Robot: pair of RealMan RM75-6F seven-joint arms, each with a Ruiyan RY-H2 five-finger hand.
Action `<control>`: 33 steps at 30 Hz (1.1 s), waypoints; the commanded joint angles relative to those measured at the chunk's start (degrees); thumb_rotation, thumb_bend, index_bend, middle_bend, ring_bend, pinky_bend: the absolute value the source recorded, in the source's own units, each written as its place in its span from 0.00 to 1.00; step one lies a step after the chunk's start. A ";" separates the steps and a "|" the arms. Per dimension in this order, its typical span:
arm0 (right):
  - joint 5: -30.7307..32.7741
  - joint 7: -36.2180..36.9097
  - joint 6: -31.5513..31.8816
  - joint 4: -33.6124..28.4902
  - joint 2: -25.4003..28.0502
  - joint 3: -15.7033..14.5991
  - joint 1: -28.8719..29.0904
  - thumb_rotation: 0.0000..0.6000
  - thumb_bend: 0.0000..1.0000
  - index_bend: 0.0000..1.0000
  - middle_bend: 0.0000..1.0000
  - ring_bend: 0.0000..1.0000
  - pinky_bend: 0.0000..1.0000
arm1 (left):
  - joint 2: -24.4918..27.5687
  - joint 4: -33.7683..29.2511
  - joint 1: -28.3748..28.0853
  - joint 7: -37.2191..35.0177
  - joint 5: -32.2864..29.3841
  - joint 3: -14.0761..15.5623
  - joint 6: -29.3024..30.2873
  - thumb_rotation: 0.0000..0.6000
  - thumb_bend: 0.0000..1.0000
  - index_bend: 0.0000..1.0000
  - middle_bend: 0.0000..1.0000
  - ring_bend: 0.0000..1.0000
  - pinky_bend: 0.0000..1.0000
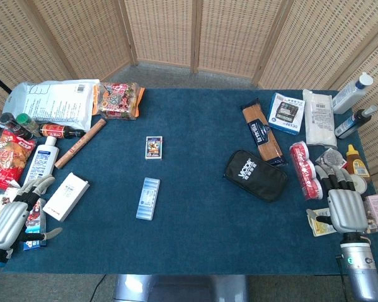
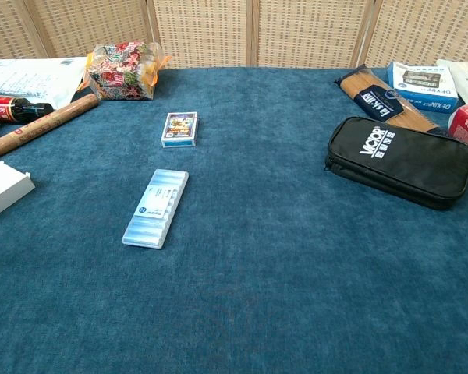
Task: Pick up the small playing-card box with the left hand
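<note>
The left hand (image 1: pixel 11 217) is hovering above the near table edge, fingers loosely spread and holding nothing. Just beyond its fingertips a white carton (image 1: pixel 66 195) is lying, then the pale blue blister strip (image 1: pixel 148 198). The playing-card box (image 1: pixel 154 148) is sitting flat, well beyond the fingers; I'd be reaching over the strip, descending from above, and pinching its long sides.
</note>
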 commanded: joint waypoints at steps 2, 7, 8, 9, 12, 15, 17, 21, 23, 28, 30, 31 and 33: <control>0.22 0.13 -0.27 0.20 -0.42 0.24 0.17 1.00 0.11 0.00 0.00 0.00 0.00 | 0.11 -0.18 -0.23 0.22 0.04 -0.03 -0.33 1.00 0.04 0.00 0.00 0.00 0.00; 0.27 1.21 -0.98 0.58 -0.74 -0.17 0.01 1.00 0.11 0.00 0.00 0.00 0.00 | 0.10 -0.59 -0.69 1.41 -0.90 -0.42 -1.15 1.00 0.04 0.00 0.00 0.00 0.00; 0.17 1.41 -0.89 0.62 -0.74 -0.21 -0.08 1.00 0.11 0.00 0.00 0.00 0.00 | 0.08 -0.75 -0.78 1.83 -1.08 -0.55 -1.25 1.00 0.04 0.00 0.00 0.00 0.00; 0.04 1.63 -0.68 0.66 -0.75 -0.24 -0.22 1.00 0.11 0.00 0.00 0.00 0.00 | 0.11 -0.92 -0.92 2.12 -1.19 -0.63 -1.44 1.00 0.04 0.00 0.00 0.00 0.00; -0.37 2.17 0.12 0.75 -0.72 -0.29 -0.72 1.00 0.11 0.00 0.00 0.00 0.00 | 0.44 -1.41 -1.70 2.76 -1.49 -1.01 -2.46 1.00 0.05 0.00 0.00 0.00 0.00; -0.64 2.66 0.69 0.79 -0.60 -0.41 -1.20 1.00 0.11 0.00 0.00 0.00 0.00 | 0.87 -1.85 -3.07 3.78 -2.06 -1.60 -4.34 1.00 0.04 0.00 0.00 0.00 0.00; -0.79 3.11 1.06 0.84 -0.59 -0.53 -1.58 1.00 0.11 0.00 0.00 0.00 0.00 | 1.25 -2.18 -4.40 4.28 -2.96 -2.26 -6.20 1.00 0.04 0.00 0.00 0.00 0.00; -1.15 4.06 1.59 1.13 -0.90 -0.87 -2.25 1.00 0.11 0.00 0.00 0.00 0.00 | 2.17 -2.58 -7.30 4.38 -4.82 -3.63 -10.27 1.00 0.05 0.00 0.00 0.00 0.00; -1.48 4.46 1.91 1.30 -0.93 -1.08 -2.61 1.00 0.11 0.00 0.00 0.00 0.00 | 2.39 -2.48 -8.83 4.57 -5.80 -4.44 -12.21 1.00 0.05 0.00 0.00 0.00 0.00; -1.86 4.85 2.74 1.22 -0.62 -1.24 -3.40 1.00 0.11 0.00 0.00 0.00 0.00 | 1.20 -0.80 -12.49 5.47 -9.03 -6.25 -17.16 1.00 0.05 0.00 0.00 0.00 0.00; -1.99 4.78 2.75 0.97 -0.38 -1.28 -3.50 1.00 0.11 0.00 0.00 0.00 0.00 | 0.24 0.15 -13.85 6.72 -10.55 -6.86 -19.00 1.00 0.05 0.00 0.00 0.00 0.00; -2.14 4.70 2.78 0.79 -0.23 -1.30 -3.54 1.00 0.11 0.00 0.00 0.00 0.00 | -0.55 0.80 -14.78 7.40 -11.78 -7.34 -20.22 1.00 0.04 0.00 0.00 0.00 0.00; -2.39 4.68 2.90 0.58 -0.05 -1.31 -3.62 1.00 0.12 0.00 0.00 0.00 0.00 | -1.95 1.93 -16.11 8.32 -13.78 -8.09 -21.91 1.00 0.05 0.00 0.00 0.00 0.00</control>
